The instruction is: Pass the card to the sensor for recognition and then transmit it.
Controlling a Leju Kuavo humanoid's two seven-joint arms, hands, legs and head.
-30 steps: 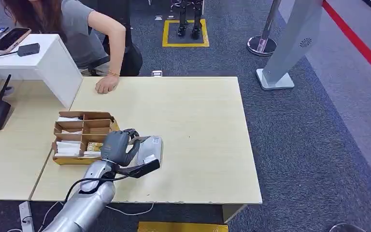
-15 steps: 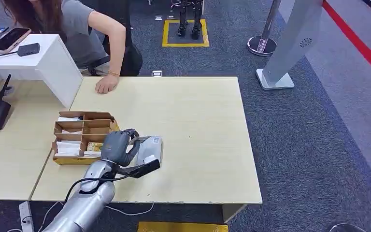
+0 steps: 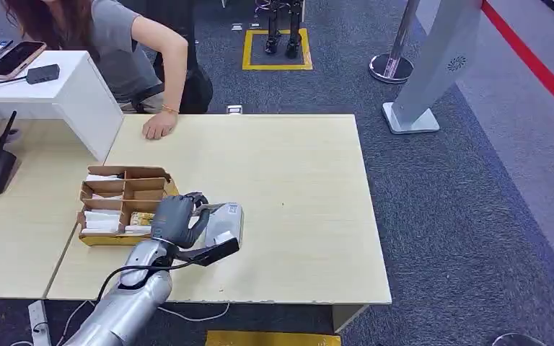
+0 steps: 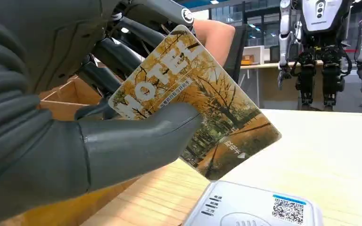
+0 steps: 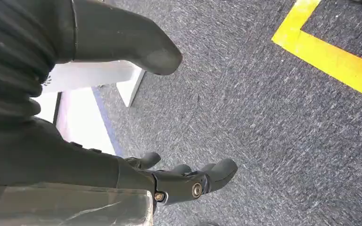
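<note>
The left hand (image 4: 75,141) pinches the hotel card (image 4: 195,101) between thumb and fingers, tilted just above the grey sensor (image 4: 259,209) on the counter (image 3: 296,187). Reading seems underway; handing it on is left. The right hand (image 5: 169,181) hangs with fingers loosely apart, holding nothing. A cardboard tray (image 3: 115,189) sits beside the sensor; a person's hand (image 3: 159,128) rests on the far edge.

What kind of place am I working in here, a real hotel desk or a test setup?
Most likely a mock hotel check-in desk in a robot lab: the left hand holds a card printed HOTEL above a card reader, and another humanoid robot stands behind.
</note>
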